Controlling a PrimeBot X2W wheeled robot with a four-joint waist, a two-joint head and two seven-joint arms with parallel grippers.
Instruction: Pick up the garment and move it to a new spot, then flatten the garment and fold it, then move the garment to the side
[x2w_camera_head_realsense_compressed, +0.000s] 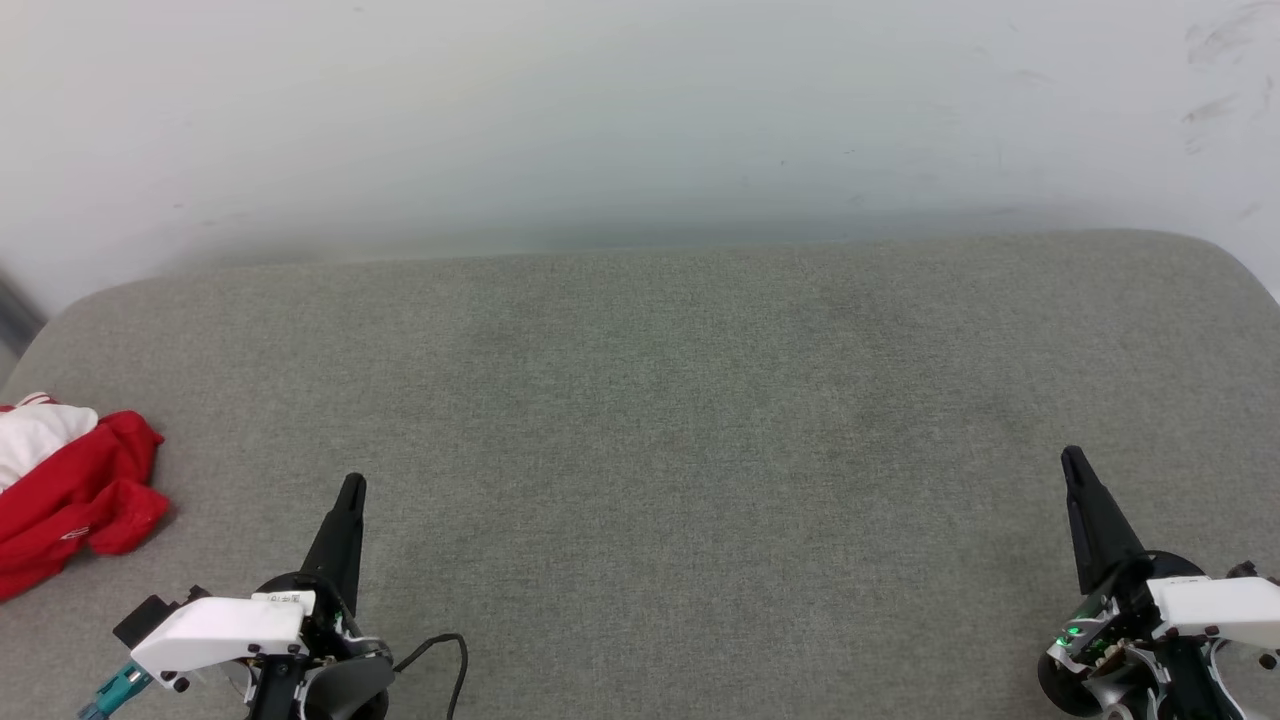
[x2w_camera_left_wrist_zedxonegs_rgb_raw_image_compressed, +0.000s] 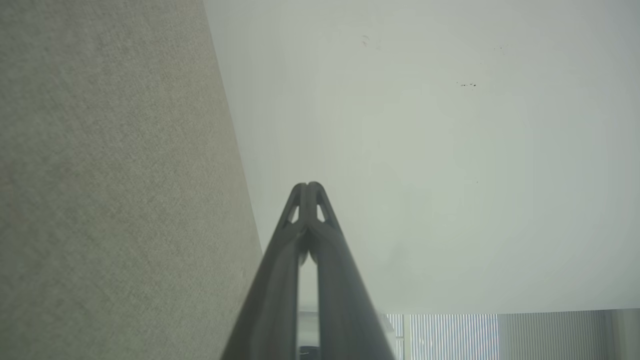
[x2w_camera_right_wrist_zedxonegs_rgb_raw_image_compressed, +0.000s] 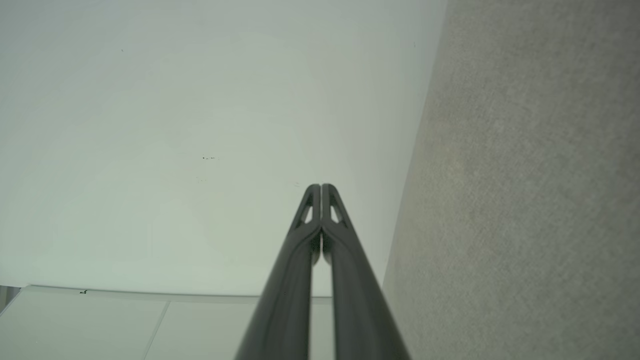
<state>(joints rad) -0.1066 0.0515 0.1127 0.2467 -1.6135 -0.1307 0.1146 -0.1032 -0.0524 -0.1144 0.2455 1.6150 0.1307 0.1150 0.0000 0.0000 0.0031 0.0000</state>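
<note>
One crumpled red-and-white garment (x2w_camera_head_realsense_compressed: 82, 493), far left.

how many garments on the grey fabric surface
1: a crumpled red T-shirt with white sleeves at the far left of the grey fabric surface, cut off by the frame, so more may be hidden.

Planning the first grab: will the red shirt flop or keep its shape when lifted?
Likely floppy: the shirt lies bunched in soft folds, so it should drape from the pinch. Probably light, being thin cloth. It may drag on the woven grey surface.
</note>
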